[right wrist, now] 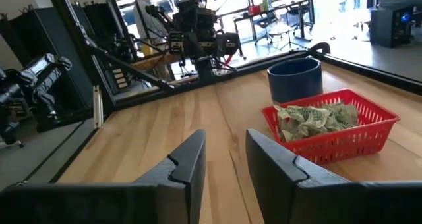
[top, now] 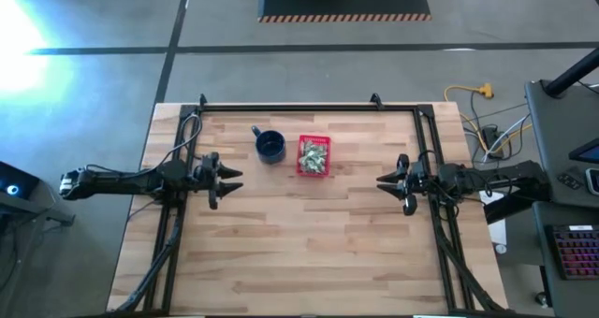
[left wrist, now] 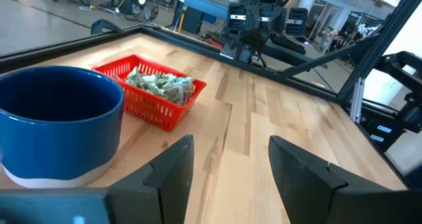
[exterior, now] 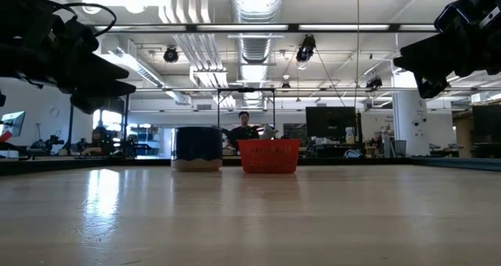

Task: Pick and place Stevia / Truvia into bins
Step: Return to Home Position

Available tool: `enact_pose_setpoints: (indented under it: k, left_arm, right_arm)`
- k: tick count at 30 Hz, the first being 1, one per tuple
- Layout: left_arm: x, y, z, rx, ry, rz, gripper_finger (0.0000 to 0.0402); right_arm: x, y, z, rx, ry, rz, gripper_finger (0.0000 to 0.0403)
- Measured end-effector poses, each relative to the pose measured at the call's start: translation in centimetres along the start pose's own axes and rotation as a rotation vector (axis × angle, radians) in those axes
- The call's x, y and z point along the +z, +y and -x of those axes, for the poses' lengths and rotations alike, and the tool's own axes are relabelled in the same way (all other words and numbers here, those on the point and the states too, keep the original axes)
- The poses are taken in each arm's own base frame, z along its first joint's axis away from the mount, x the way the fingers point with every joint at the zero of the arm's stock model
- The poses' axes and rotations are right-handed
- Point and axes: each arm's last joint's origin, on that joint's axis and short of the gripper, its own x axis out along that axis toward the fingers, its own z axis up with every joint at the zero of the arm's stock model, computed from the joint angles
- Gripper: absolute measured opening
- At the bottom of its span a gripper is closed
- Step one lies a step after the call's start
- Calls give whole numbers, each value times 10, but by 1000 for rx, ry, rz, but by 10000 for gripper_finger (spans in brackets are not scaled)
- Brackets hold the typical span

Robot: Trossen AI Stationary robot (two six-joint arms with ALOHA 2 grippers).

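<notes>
The red basket (top: 314, 156) stands on the wooden table toward its far middle, filled with several pale green-and-white Stevia sachets (right wrist: 315, 122); the sachets (left wrist: 160, 85) also show in the left wrist view. My left gripper (top: 231, 180) hangs above the table's left side, open, with nothing between its fingers. My right gripper (top: 391, 183) hangs above the table's right side, open, its fingers a narrower gap apart and nothing between them. Both point level toward the table's middle, well short of the basket.
A dark blue mug (top: 270, 147) stands just left of the basket, its handle toward the far left. The table's black frame rails (top: 309, 108) run along the far edge and both sides. Bare wood lies between the grippers and toward the near edge.
</notes>
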Motion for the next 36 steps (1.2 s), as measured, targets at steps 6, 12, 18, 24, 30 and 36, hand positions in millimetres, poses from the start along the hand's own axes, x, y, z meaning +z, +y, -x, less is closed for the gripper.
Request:
enact_pose_setpoints:
  k: [6, 12, 18, 24, 30, 36]
  left_arm:
    - [-1, 0, -1, 4, 11, -1, 180]
    - [-1, 0, -1, 5, 15, -2, 180]
    - [-2, 0, -1, 6, 17, -2, 180]
    - [-1, 0, -1, 5, 15, -2, 180]
    - [-2, 0, -1, 5, 16, -2, 180]
    - [-2, 0, -1, 6, 18, -2, 180]
  right_arm:
    - [0, 0, 0, 0, 0, 0, 100]
    - [0, 0, 0, 0, 0, 0, 100]
    - [0, 0, 0, 0, 0, 0, 100]
    - [0, 0, 0, 0, 0, 0, 100]
    - [0, 0, 0, 0, 0, 0, 100]
    - [0, 0, 0, 0, 0, 0, 100]
